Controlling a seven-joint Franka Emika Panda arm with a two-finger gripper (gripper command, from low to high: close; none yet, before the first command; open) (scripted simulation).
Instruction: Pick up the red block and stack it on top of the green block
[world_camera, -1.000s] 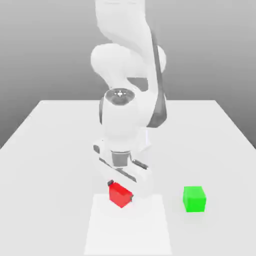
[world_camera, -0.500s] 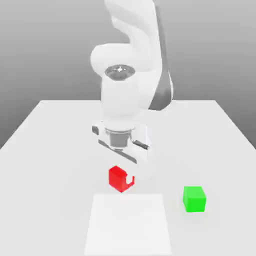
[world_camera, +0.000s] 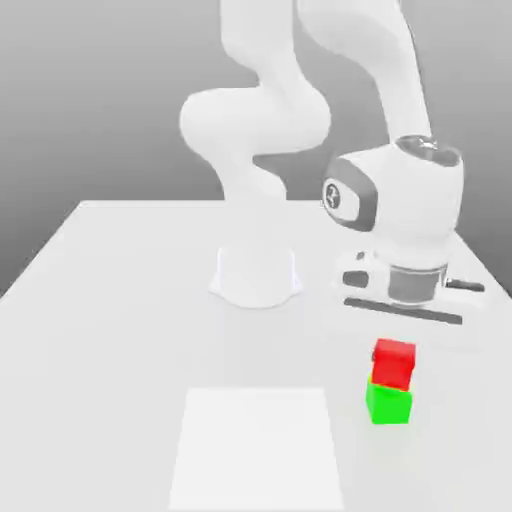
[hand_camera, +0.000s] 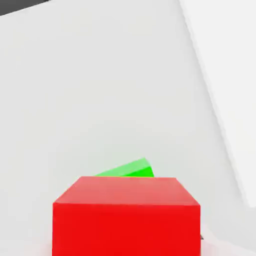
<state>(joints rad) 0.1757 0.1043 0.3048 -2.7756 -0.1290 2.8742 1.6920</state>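
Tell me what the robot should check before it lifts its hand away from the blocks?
1. Small red cube sits on the small green cube: ok, the exterior view shows them touching, red on top.
2. Red cube lined up squarely over the green one: not ok, it looks turned a little and shifted toward the exterior view's right.
3. Green cube resting flat on the white table: ok.
4. Robot gripper let go of the red cube: cannot tell, the fingers are hard to make out.
5. Room above the stack to rise straight up: ok.
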